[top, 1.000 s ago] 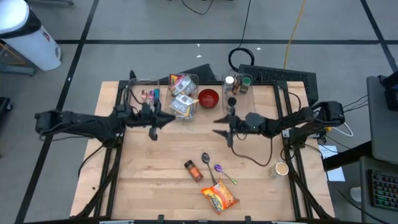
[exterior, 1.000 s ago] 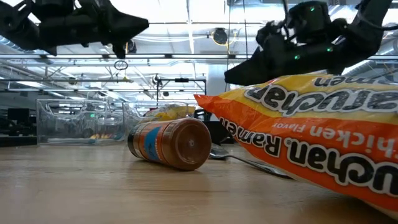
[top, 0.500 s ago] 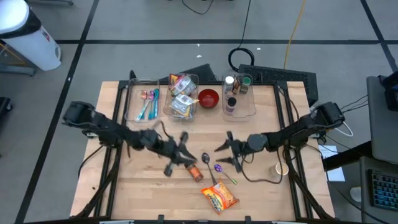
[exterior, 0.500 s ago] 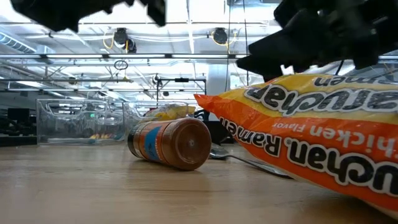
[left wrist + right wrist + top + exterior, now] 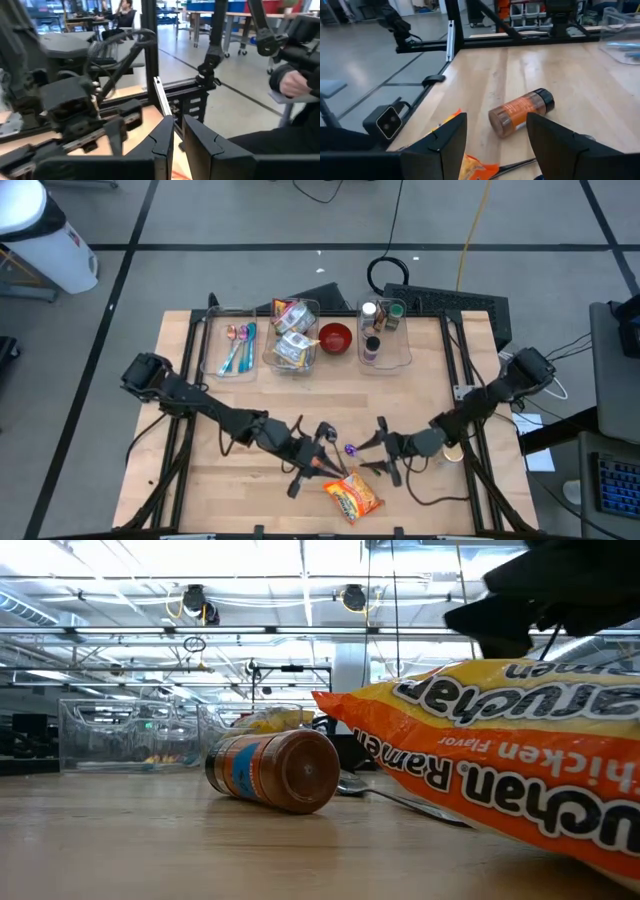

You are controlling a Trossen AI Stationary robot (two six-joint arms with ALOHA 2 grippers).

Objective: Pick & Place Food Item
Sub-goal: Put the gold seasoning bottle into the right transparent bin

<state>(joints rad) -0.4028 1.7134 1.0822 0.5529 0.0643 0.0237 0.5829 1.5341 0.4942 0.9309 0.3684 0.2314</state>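
Now my left tool (image 5: 312, 463) hangs clenched with nothing in it, high above the spice jar (image 5: 314, 456) lying on the desk (image 5: 210, 480). My right tool (image 5: 385, 452) stands released near the ramen packet (image 5: 352, 496), at the desk's front edge, beside a spoon (image 5: 334, 448).

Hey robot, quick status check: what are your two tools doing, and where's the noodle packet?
Left tool nearly shut, empty, over spice jar. Right tool open beside ramen packet. Packet untouched. Spoons close by.
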